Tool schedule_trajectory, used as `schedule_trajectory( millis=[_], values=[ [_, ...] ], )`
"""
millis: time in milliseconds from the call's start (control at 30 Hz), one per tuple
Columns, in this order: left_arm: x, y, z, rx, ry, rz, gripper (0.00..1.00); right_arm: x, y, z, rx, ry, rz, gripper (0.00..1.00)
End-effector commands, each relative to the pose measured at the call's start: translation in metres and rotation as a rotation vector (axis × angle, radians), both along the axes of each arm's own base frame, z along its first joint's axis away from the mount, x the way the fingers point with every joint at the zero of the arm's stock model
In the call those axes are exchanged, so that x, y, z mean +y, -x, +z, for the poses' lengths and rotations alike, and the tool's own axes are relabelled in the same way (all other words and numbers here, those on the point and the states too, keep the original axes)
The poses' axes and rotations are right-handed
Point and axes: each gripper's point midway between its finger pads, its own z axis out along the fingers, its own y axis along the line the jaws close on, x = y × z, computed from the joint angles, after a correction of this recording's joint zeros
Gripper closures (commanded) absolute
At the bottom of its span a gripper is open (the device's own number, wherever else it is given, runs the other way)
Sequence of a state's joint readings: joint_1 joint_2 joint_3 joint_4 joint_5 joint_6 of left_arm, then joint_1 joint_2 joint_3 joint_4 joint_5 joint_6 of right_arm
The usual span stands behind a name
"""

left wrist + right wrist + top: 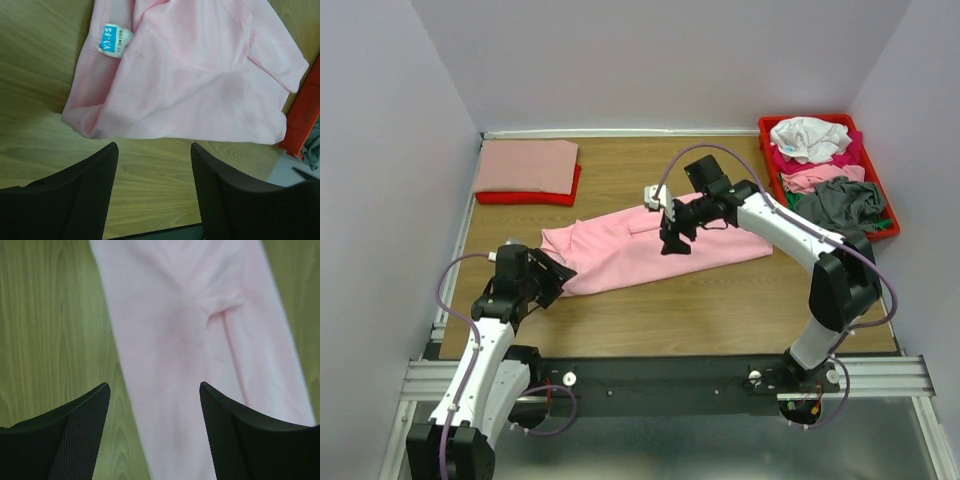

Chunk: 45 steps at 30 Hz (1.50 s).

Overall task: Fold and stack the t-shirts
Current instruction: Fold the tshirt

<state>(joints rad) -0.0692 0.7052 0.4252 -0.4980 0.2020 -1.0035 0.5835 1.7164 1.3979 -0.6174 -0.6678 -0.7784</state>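
Note:
A light pink t-shirt [650, 245], folded into a long strip, lies slantwise across the middle of the table. Its blue neck label [111, 40] shows in the left wrist view. My left gripper [556, 281] is at the strip's left end, open [154, 146] over bare wood just short of the cloth edge. My right gripper [675, 240] hovers over the middle of the strip, open [154, 386], with the pink t-shirt [185, 340] below and nothing between its fingers. At the back left a folded salmon t-shirt [527, 165] rests on a folded red one [525, 197].
A red tray [892, 222] at the back right holds white [810, 138], magenta [790, 160], pink and grey [840, 203] crumpled shirts. Its corner [305, 115] shows in the left wrist view. Walls close the table on three sides.

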Motion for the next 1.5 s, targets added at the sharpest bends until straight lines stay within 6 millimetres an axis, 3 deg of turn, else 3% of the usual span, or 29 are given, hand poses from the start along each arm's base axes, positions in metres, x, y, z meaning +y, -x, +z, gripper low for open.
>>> schedule_trajectory(
  millis=[0, 167, 333, 500, 900, 1067, 1267, 1400, 1467],
  values=[
    [0.01, 0.011, -0.015, 0.128, 0.011, 0.132, 0.33, -0.019, 0.034, -0.04, 0.071, 0.085, 0.094, 0.21],
    [0.018, 0.01, -0.023, 0.182, -0.016, 0.195, 0.33, -0.027, 0.043, -0.047, 0.103, 0.103, 0.064, 0.2],
    [0.024, 0.008, -0.031, 0.18, -0.01, 0.259, 0.42, -0.037, 0.046, -0.057, 0.093, 0.14, 0.059, 0.21],
    [0.026, 0.01, -0.037, 0.198, -0.021, 0.267, 0.44, -0.043, 0.05, -0.064, 0.095, 0.163, 0.055, 0.21],
    [0.022, 0.013, -0.043, 0.261, -0.038, 0.223, 0.43, -0.045, 0.047, -0.065, 0.083, 0.182, 0.036, 0.21],
    [0.023, 0.015, -0.057, 0.328, -0.063, 0.209, 0.46, -0.048, 0.045, -0.063, 0.073, 0.189, 0.024, 0.22],
    [0.022, 0.016, -0.063, 0.342, -0.059, 0.215, 0.59, -0.051, 0.044, -0.059, 0.056, 0.193, 0.014, 0.22],
    [0.021, 0.015, -0.058, 0.319, -0.041, 0.226, 0.78, -0.054, 0.043, -0.059, 0.052, 0.199, 0.007, 0.22],
    [0.02, 0.015, -0.058, 0.316, -0.04, 0.218, 0.82, -0.056, 0.042, -0.061, 0.048, 0.21, -0.001, 0.22]
  ],
)
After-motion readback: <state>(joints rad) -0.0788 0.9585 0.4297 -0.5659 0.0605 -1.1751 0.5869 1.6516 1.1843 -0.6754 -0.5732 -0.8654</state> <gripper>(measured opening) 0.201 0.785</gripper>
